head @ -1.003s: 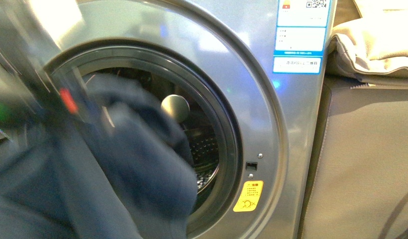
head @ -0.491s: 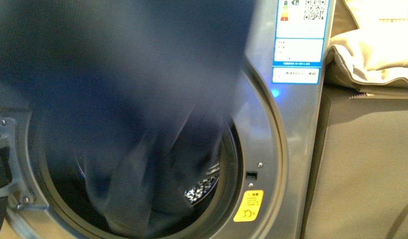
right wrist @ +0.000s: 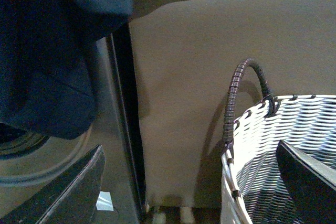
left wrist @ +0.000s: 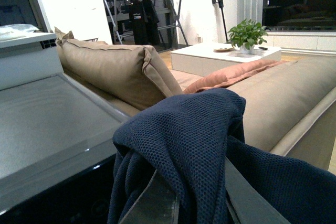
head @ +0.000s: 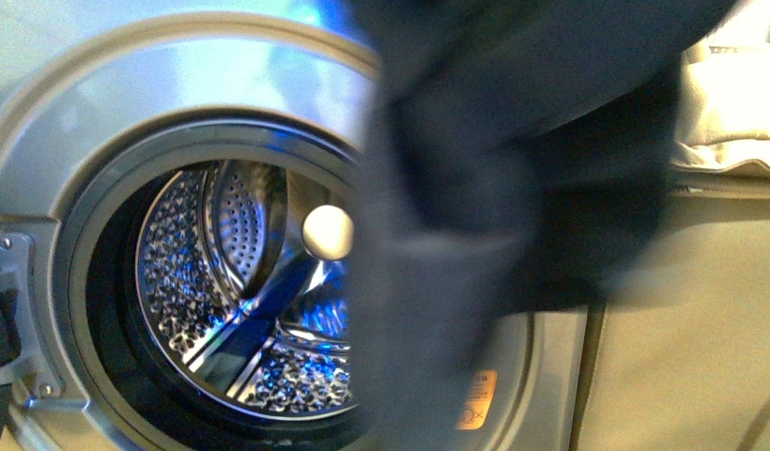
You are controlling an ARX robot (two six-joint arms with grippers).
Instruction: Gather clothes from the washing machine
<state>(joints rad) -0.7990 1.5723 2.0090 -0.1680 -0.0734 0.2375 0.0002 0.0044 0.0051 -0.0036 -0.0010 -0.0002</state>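
The dark navy clothes (head: 513, 169) hang blurred across the upper right of the front view, out of the drum and in front of the washing machine (head: 71, 103). The steel perforated drum (head: 240, 301) stands open with nothing in it. In the left wrist view my left gripper (left wrist: 191, 203) is shut on the clothes (left wrist: 189, 129), which drape over its fingers, near the machine's top. My right gripper (right wrist: 194, 182) is open and empty, with the clothes (right wrist: 52, 51) hanging to one side of it.
A white woven basket (right wrist: 294, 145) with a dark handle stands under my right gripper beside the beige sofa side (right wrist: 199, 77). Beige cushions (head: 729, 103) lie on the sofa right of the machine. A low white table with a plant (left wrist: 247, 35) stands far behind.
The clothes have come out of the drum and swung up and to the right; the drum now shows bare. The front view has barely shifted.
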